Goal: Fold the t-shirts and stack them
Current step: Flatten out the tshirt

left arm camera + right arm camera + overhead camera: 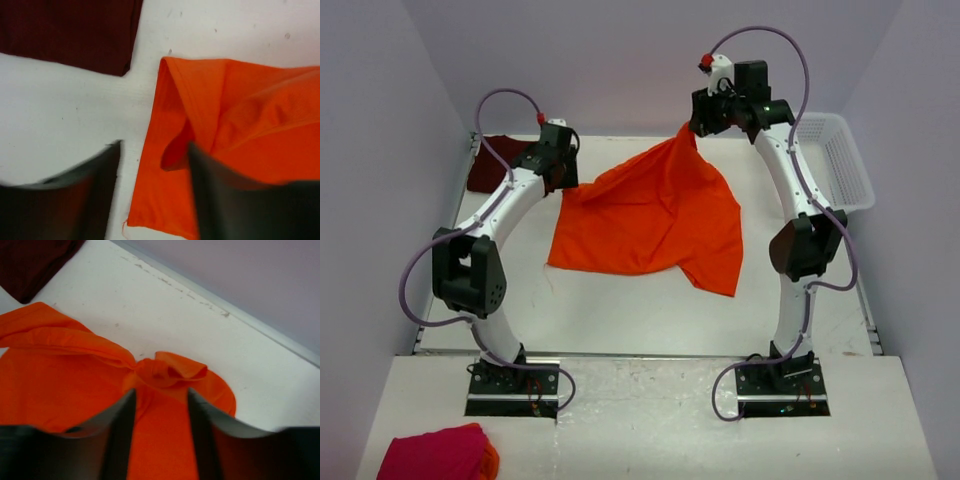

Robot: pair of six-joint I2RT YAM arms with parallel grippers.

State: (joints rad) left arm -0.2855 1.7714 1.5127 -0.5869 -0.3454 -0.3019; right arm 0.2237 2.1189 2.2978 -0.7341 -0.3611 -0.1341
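The orange t-shirt (650, 220) lies crumpled on the white table, with its far corner pulled up into a peak. My right gripper (698, 125) is opening at that corner; in the right wrist view (161, 390) bunched orange cloth (165, 372) sits between and just past the fingertips. My left gripper (563, 180) is open at the shirt's left edge. In the left wrist view (155, 145) one finger hangs over bare table and the other over a folded orange edge (200, 100). The maroon t-shirt (492, 160) lies flat at the far left corner, also seen in the left wrist view (70, 30).
A white plastic basket (840, 160) stands at the back right edge. A pink-red cloth bundle with an orange edge (435, 455) lies on the near shelf at the front left. The grey walls close in the table on three sides.
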